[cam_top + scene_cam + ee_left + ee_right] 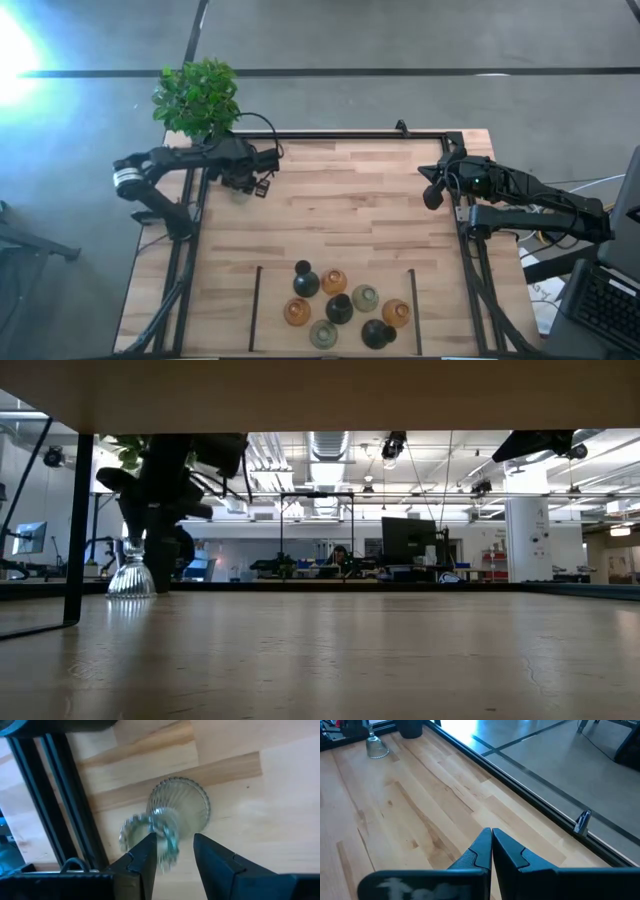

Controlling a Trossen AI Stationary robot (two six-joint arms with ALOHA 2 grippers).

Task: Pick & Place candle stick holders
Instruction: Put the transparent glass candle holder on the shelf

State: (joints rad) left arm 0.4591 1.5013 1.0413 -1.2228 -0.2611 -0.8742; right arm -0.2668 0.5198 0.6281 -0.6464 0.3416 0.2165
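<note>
Reaching: left end effector (175, 852), fingers part-open at the top of a clear glass holder (182, 810) standing on the table (350, 210), far left, beside the potted plant (197, 95).
Waiting: right end effector (491, 845), fingers closed, empty, far right.
Grouped: candle stick holders (340, 305) in black, amber and grey-green, near centre edge.

Both arms are dark, jointed, matte black. Left arm (190, 165) carries a pale grey band near its outer link; a thin black cable loops above its wrist. Left gripper (172, 857) and right gripper (491, 851) have dark wedge-shaped fingers with stepped inner faces.
</note>
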